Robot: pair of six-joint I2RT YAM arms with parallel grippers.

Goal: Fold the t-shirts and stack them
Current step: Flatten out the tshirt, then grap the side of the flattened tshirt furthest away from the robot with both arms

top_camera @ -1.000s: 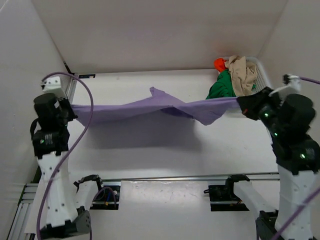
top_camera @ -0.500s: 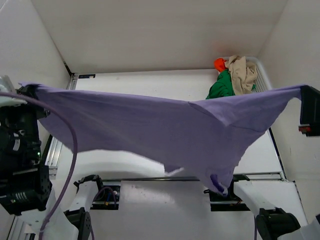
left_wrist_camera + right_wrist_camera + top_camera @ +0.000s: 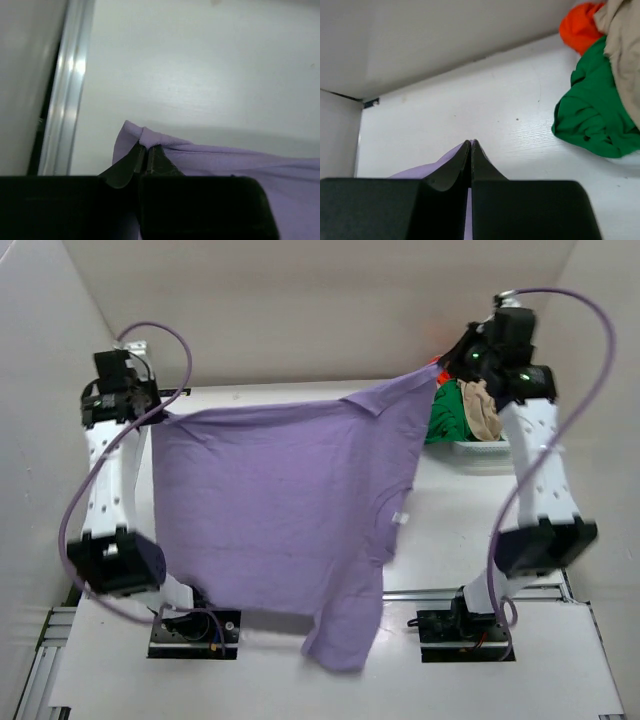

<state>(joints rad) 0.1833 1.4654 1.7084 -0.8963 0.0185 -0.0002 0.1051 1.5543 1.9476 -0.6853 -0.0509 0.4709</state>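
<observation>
Purple t-shirt [image 3: 270, 500] hangs spread above the worktop [image 3: 470, 530], its far corners clenched in the left fingers [image 3: 129, 167] and right fingers [image 3: 451, 170]. Thin pinches may slip; the drooping near hem may drag and bunch. Wrist views show each grip; only the overhead view shows the whole drape.

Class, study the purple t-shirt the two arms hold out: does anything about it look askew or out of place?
Yes. The purple t-shirt, pinched at its far corners by the left gripper and the right gripper, is spread unevenly. Its near end trails in a lopsided flap past the metal rail at the table's near edge.
</observation>
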